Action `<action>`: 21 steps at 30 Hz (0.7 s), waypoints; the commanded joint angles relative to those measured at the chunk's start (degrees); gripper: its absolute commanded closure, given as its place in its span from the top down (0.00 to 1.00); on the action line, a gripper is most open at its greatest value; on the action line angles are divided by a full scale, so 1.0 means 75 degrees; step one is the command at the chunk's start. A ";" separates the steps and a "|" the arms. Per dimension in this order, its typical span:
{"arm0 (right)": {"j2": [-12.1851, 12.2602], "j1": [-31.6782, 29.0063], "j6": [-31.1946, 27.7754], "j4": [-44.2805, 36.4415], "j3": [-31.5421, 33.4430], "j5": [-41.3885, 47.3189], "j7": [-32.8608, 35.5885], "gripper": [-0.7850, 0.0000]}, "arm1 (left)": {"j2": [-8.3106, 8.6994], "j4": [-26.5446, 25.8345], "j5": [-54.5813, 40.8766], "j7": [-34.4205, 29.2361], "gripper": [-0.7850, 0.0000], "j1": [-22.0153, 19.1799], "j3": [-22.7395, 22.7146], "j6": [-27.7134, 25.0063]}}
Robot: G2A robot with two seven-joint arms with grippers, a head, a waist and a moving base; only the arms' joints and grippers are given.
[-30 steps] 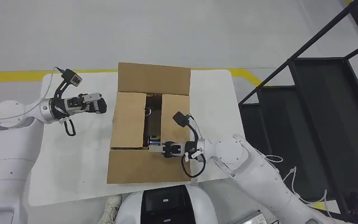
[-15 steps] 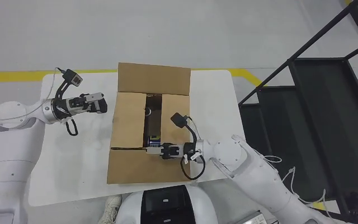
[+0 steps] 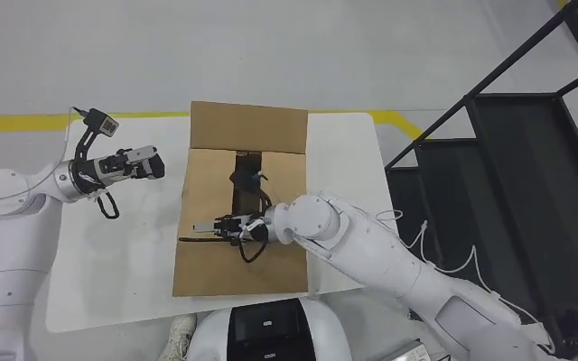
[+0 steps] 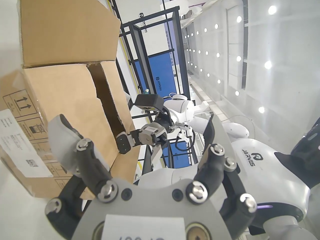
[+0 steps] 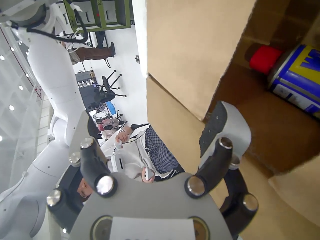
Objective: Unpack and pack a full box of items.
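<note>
A white table (image 3: 117, 271) with rounded corners carries a brown cardboard box (image 3: 208, 194). The box stands about midway across it, with bare tabletop on either side and a bare strip along the near edge. The box's far flap (image 3: 248, 126) reaches the table's far edge, and its near flap (image 3: 203, 271) spreads toward the near edge. The two side flaps lie inward with a dark gap between them. A white label (image 4: 15, 136) sits on the box wall facing the table's left part.

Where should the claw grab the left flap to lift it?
I'd grip the left flap by its free edge at the middle gap, coming from the gap side: that thin edge lies loose, while the outer edge is hinged to the box.
</note>
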 commanded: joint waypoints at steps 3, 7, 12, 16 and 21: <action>-0.0224 0.0218 -0.0572 0.0464 -0.0258 0.0228 -0.0074 1.00 | 0.0019 -0.0018 -0.0047 0.0074 1.00 0.0030 -0.0066 0.0014; -0.0294 0.0219 -0.1152 0.0335 -0.0261 0.0036 -0.0299 1.00 | 0.0036 -0.0040 -0.0170 0.0127 1.00 0.0068 -0.0145 0.0021; -0.0306 0.0152 -0.1521 -0.0058 -0.0087 -0.0166 -0.0485 1.00 | 0.0044 -0.0059 -0.0335 0.0204 1.00 0.0097 -0.0202 0.0028; -0.0464 0.0357 -0.2037 -0.0084 -0.0176 -0.0126 -0.0645 1.00 | 0.0046 -0.0119 -0.0631 0.0290 1.00 0.0171 -0.0310 -0.0063; -0.0946 0.0962 -0.2639 0.0416 -0.0774 0.0123 -0.0929 1.00 | 0.0047 -0.0172 -0.1386 0.0296 1.00 0.0301 -0.0563 -0.0145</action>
